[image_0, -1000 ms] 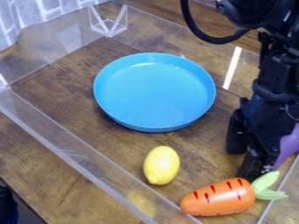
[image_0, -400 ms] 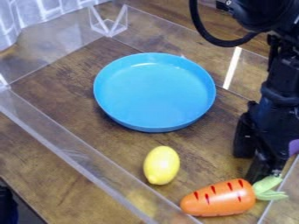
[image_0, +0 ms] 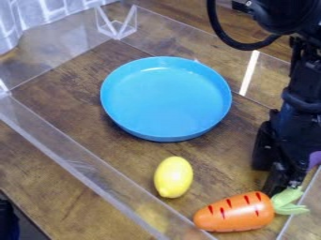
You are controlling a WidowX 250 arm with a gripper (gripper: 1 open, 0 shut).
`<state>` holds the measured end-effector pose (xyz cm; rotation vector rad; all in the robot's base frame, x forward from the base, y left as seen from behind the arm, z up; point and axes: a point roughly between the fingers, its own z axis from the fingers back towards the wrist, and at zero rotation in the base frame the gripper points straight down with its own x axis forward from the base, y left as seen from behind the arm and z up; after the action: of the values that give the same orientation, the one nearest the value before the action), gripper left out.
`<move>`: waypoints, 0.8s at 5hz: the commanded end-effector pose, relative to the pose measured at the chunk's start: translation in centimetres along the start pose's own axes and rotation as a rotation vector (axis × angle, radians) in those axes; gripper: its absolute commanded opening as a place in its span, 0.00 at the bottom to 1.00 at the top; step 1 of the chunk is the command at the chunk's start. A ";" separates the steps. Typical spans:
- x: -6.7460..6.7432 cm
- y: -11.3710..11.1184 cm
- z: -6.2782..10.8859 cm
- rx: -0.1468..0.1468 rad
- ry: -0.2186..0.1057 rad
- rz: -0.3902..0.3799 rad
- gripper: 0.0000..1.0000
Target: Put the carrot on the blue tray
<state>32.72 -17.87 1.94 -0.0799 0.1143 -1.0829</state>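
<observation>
While the carrot [image_0: 235,212] lies on its side at the near right of the table [image_0: 75,84], leafy top pointing right, the gripper [image_0: 283,178] hangs just above and behind that green end with its jaws spread wide and nothing in them. It doesn't look like it's touching the carrot yet, though the gap is hard to read from this angle.

Tray [image_0: 166,97] sits well apart, further back and to the left, empty. A lemon [image_0: 174,176] is just left of the carrot, not touching. A bit of purple shows at the right edge behind the gripper, too hidden to say much.

Handling guess: it's hard plastic, so light and stiff, no squish, probably a bit slick. The tapered orange tip would likely slip out of a pinch, and the leafy top looks thin and awkward. Best bet is across the fat middle of the orange body, jaws square to its length. That means shifting a little left and nearer before closing. Lemon's close enough that a sloppy approach could bump it.
</observation>
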 end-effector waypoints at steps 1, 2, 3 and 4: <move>-0.6 -1.0 -1.1 -0.026 0.028 -0.054 1.00; -1.1 -1.4 -1.2 -0.035 0.038 -0.073 1.00; -2.3 -0.7 -1.2 -0.051 0.038 -0.032 1.00; -3.5 0.1 -1.2 -0.067 0.038 0.009 1.00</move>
<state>31.93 -16.17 1.94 -0.1137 0.1335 -1.0933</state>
